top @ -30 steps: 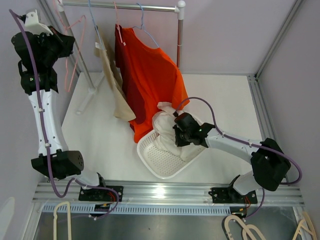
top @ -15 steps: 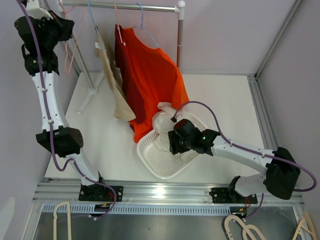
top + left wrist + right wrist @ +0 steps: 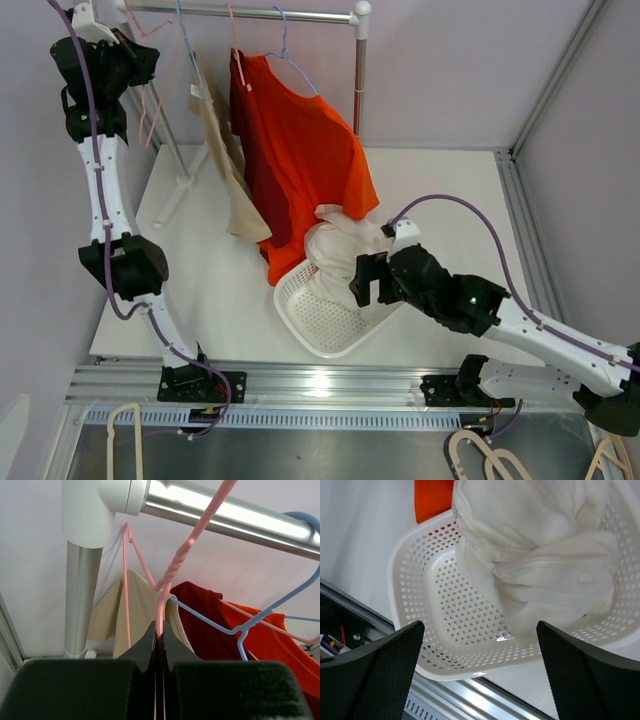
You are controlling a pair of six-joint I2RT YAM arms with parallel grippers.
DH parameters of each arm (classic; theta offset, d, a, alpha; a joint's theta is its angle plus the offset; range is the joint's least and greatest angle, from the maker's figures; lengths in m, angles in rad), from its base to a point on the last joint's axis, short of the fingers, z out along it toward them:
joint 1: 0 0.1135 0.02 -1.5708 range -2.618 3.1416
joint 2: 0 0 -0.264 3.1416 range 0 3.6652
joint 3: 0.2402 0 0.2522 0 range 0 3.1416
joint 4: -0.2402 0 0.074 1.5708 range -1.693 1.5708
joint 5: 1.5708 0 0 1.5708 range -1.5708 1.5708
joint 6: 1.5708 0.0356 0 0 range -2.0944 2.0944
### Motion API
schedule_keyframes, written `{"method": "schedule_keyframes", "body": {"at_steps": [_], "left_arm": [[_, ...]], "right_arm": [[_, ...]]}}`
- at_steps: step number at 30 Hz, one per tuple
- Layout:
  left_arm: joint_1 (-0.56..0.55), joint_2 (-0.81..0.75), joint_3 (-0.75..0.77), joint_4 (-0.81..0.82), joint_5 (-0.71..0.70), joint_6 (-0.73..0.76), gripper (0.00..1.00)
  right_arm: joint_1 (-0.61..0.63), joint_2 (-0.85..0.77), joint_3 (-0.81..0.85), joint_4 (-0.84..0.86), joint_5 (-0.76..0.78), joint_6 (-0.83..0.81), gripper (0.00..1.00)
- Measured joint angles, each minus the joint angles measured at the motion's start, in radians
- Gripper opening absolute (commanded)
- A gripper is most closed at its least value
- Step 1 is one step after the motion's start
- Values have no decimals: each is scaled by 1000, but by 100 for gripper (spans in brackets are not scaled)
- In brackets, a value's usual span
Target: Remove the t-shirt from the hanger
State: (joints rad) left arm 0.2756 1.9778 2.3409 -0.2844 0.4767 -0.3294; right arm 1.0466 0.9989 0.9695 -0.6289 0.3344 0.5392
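A white t-shirt lies crumpled in the white perforated basket; the right wrist view shows the same t-shirt and basket. My right gripper hovers just right of the pile, open, with nothing between its fingers. A bare pink hanger hooks over the rail at its left end. My left gripper is shut on the hanger's wire, high at the far left.
An orange t-shirt, a dark red one and a beige one hang on the rail, with a blue hanger among them. The rack's post stands beside my left gripper. Spare hangers lie below the near edge.
My right gripper has opened, let go of the white t-shirt and pulled back to the right. My left arm has moved the pink hanger further towards the rail.
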Motion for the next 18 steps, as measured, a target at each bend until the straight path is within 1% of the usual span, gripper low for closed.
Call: {"method": "schedule_keyframes", "body": {"at_steps": [1,2,5,6,11,13,16,17,18], "left_arm": [[-1,7,3,1,0,-3,0],[-2,13,4,5,1,-6,2],[-5,20,5,7,0,-11,16],[-5,21,5,8,-1,-10,17],[-10,21,4,8,-1,-10,17],[-11,21,5,7,-2,-10,21],[-16,10,0,-16,-20,-6,22],[-23,-3,-11,-27,-39,0,24],[-31,-21,-26,-37,-61,12,27]], "right_arm": [[2,-24,0,-3,11,2,100],[3,-43,1,-5,23,3,99],[6,-75,1,-7,46,4,100],[6,-78,1,-7,51,3,100],[8,-76,1,-9,61,3,99],[10,-76,1,-9,61,3,100],[12,-76,-5,-3,61,3,100],[13,-76,-8,0,61,3,99],[13,-76,-13,7,60,3,99]]}}
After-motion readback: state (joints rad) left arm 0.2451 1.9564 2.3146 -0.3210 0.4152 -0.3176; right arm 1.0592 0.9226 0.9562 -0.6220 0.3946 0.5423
